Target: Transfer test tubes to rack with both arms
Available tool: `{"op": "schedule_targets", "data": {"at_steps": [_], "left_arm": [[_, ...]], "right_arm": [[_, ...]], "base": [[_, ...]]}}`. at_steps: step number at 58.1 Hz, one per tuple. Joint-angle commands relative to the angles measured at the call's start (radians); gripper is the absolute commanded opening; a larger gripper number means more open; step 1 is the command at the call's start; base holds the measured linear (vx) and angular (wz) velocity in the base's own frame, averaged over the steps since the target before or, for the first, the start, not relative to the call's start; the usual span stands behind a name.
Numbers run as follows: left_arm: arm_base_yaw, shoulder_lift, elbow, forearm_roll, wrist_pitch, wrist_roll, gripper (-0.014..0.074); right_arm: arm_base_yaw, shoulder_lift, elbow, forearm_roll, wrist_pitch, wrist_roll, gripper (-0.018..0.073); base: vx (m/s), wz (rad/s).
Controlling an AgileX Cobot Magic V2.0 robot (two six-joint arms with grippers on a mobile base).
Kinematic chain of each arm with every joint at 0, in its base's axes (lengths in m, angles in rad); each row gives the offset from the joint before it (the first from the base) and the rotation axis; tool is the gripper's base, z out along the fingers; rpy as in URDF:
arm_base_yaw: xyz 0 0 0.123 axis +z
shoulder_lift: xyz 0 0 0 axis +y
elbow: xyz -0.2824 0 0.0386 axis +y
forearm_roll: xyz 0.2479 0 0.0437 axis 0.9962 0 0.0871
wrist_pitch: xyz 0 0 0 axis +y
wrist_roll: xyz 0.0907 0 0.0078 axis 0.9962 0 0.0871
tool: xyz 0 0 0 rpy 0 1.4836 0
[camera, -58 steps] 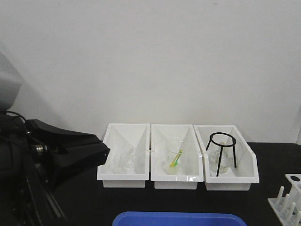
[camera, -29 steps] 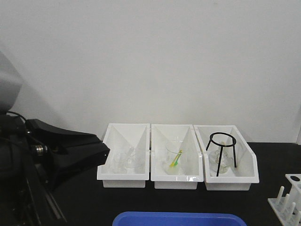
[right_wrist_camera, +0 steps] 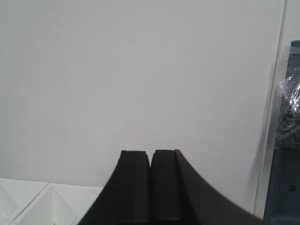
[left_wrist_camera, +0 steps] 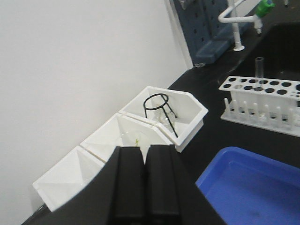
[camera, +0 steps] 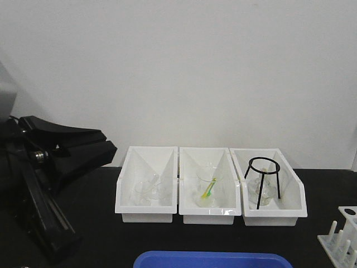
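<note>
The white rack (camera: 341, 237) shows partly at the front view's lower right corner. In the left wrist view the rack (left_wrist_camera: 260, 101) stands on the black bench, and one clear test tube (left_wrist_camera: 258, 67) stands upright in a far hole. My left gripper (camera: 107, 151) hangs above the bench, left of the bins. Seen from its own wrist, the left gripper (left_wrist_camera: 144, 150) is shut with nothing in it. My right gripper (right_wrist_camera: 150, 153) is shut and empty, facing the white wall. The right arm is outside the front view.
Three white open-front bins (camera: 145, 215) line the wall, with glassware in them and a black tripod ring (camera: 262, 167) in the right one. A blue tray (camera: 212, 260) sits at the front edge. A white tap (left_wrist_camera: 234, 21) stands beyond the rack.
The left arm has risen and drawn back to the left, away from the left bin. The bins, tray and rack have not moved.
</note>
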Motion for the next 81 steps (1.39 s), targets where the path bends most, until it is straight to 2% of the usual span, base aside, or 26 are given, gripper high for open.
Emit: {"op": "schedule_targets", "data": {"at_steps": [1, 15, 21, 27, 35, 52, 61, 73, 81], "left_arm": [[0.052, -0.030, 0.044, -0.019, -0.186, 0.001, -0.0021], [0.210, -0.110, 0.402, -0.194, -0.611, 0.003, -0.0021], [0.240, -0.148, 0.566, -0.199, -0.743, 0.003, -0.0021], [0.268, -0.214, 0.714, -0.206, -0.800, 0.003, -0.0021], [0.317, -0.330, 0.852, -0.251, -0.803, 0.003, -0.0021], [0.435, -0.645, 1.075, -0.268, -0.794, 0.003, -0.0021], [0.475, -0.808, 1.169, -0.268, -0.788, 0.002, -0.0021], [0.502, -0.983, 1.172, -0.265, -0.579, 0.037, -0.0021], [0.507, -1.034, 1.172, -0.254, -0.505, 0.037, -0.0021]], "right_arm": [[-0.005, -0.006, -0.035, 0.020, -0.026, 0.002, -0.0008], [-0.005, -0.006, -0.035, 0.020, -0.026, 0.002, -0.0008], [-0.005, -0.006, -0.035, 0.020, -0.027, 0.002, -0.0008], [-0.005, -0.006, -0.035, 0.020, -0.027, 0.002, -0.0008], [-0.005, -0.006, -0.035, 0.020, -0.027, 0.002, -0.0008], [-0.005, -0.006, -0.035, 0.020, -0.027, 0.002, -0.0008], [-0.005, -0.006, -0.035, 0.020, -0.027, 0.002, -0.0008], [-0.005, -0.006, -0.035, 0.020, -0.027, 0.002, -0.0008], [-0.005, -0.006, -0.035, 0.020, -0.027, 0.002, -0.0008]], "base": [[0.00, 0.00], [0.00, 0.00], [0.00, 0.00], [0.00, 0.00], [0.00, 0.00], [0.00, 0.00], [0.00, 0.00], [0.00, 0.00], [0.00, 0.00]]}}
